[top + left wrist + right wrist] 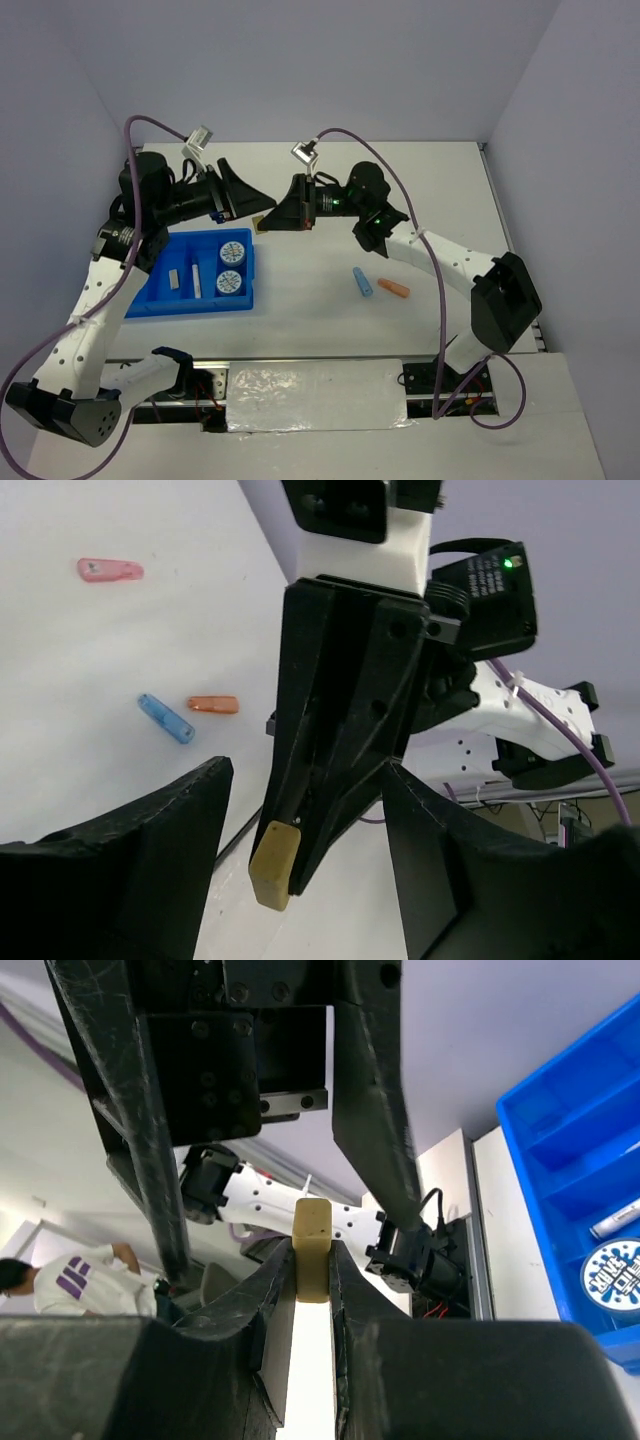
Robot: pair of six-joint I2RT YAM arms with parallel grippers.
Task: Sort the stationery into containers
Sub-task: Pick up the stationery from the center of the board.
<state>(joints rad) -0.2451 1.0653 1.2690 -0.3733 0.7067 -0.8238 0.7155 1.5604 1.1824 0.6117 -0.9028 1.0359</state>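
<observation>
My right pincer [312, 1272] was clamped on the tan block [274, 865], holding it in the air just off the blue tray's [160, 300] 1 o'clock corner. My left pincer [305, 770] faced it with its jaws apart, one finger at either side of the block and neither touching it. I judged this to be a hand-over, right to left, with the block not yet passed.

As for progress, the tray lay at about 8 o'clock on the table [330, 330]. It already held two tape rolls [233, 249], one at 12 o'clock of the other, with a white pen [197, 283] in the next slot. A small pale piece [173, 277] lay beyond that, perhaps a grey block, but it was too small for me to be sure.

Three sticks remained out on the table. The blue stick [363, 283] and the orange stick [394, 289] lay near each other at roughly 4 o'clock from the block. The pink stick [110, 570] showed only in my left wrist view, well apart from those two. So I reckoned the job was about half done, with the block and three sticks left.
</observation>
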